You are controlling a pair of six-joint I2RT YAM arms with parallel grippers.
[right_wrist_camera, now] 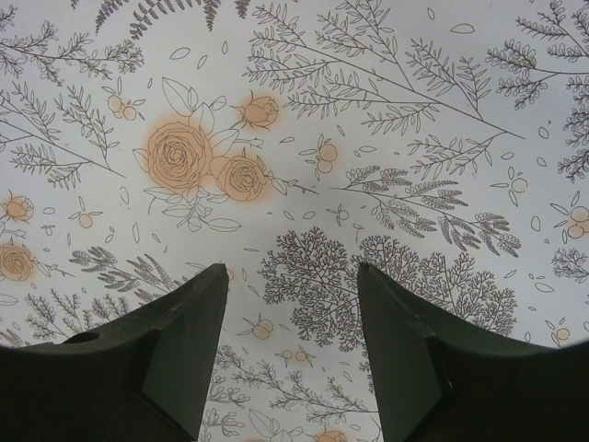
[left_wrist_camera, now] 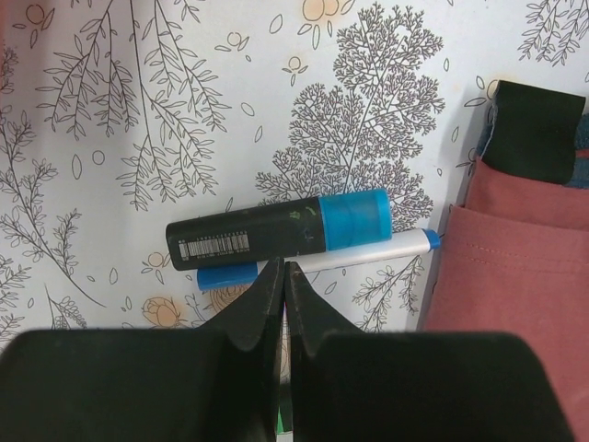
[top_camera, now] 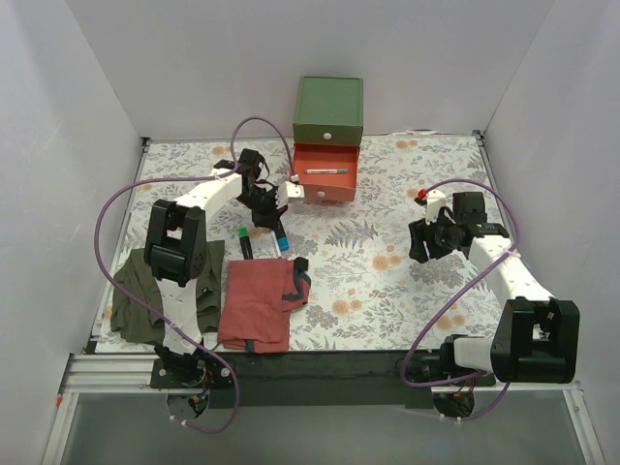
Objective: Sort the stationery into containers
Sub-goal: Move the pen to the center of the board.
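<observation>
A black marker with a blue cap (left_wrist_camera: 281, 235) lies on the floral table, and a thin white pen with blue ends (left_wrist_camera: 368, 250) lies tight against its near side. My left gripper (left_wrist_camera: 283, 269) is shut and empty, its tips just above the pen's edge. From above, the left gripper (top_camera: 275, 223) hangs over the blue marker (top_camera: 281, 242), and a green-capped black marker (top_camera: 244, 240) lies to its left. The green chest (top_camera: 327, 102) has its red-orange drawer (top_camera: 339, 188) pulled out with one thin pen (top_camera: 325, 170) inside. My right gripper (right_wrist_camera: 293, 276) is open over bare table.
A red folded cloth (top_camera: 257, 305) lies near the front, on the near side of the markers, and shows at the edge of the left wrist view (left_wrist_camera: 525, 267). An olive cloth (top_camera: 136, 291) sits under the left arm's base. White walls close the table on three sides.
</observation>
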